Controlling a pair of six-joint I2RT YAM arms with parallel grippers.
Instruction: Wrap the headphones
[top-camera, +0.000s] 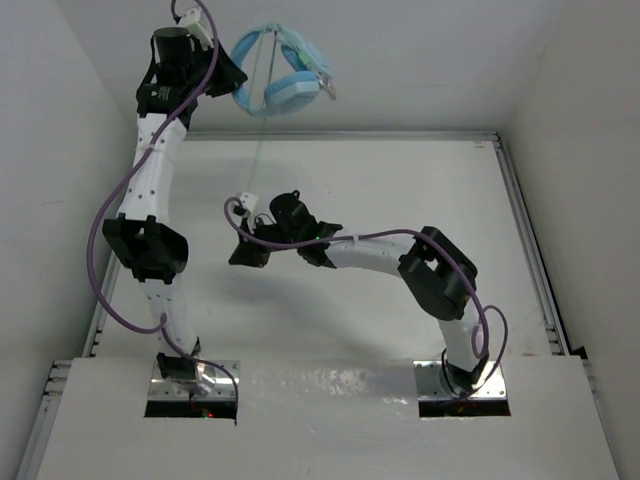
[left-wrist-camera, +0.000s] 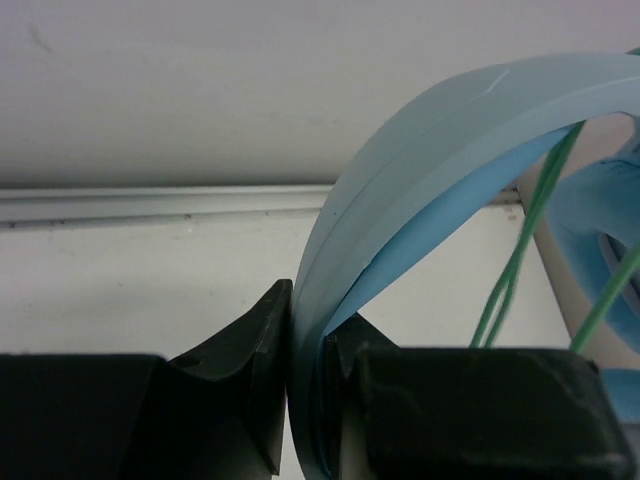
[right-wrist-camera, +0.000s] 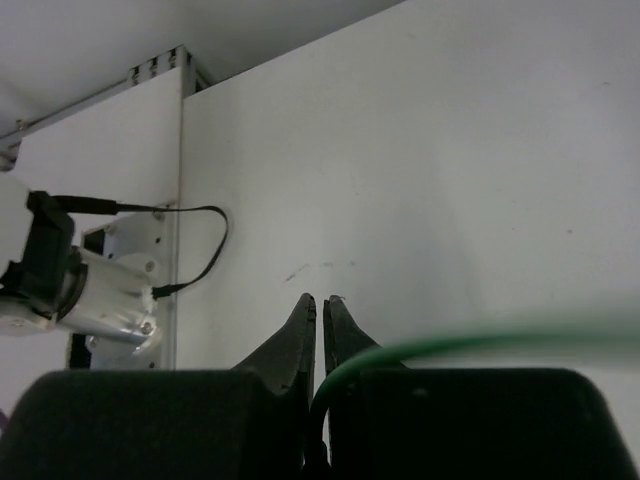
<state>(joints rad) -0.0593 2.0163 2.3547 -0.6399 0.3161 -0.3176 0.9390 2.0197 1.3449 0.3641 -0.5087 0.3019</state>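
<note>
headphones (top-camera: 283, 72): over far edge of bench (top-camera: 400, 200); likely light, band (left-wrist-camera: 420, 130) firmest hold
cable (top-camera: 258, 150): thin, limp
left pincer (left-wrist-camera: 305, 330): clamped on band
right pincer (right-wrist-camera: 320, 315): pinching cable

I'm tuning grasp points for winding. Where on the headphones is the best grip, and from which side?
The thin headband, edge-on, one finger inside its arc and one outside, as the left gripper has it; the earcups are round and bulky.
</note>
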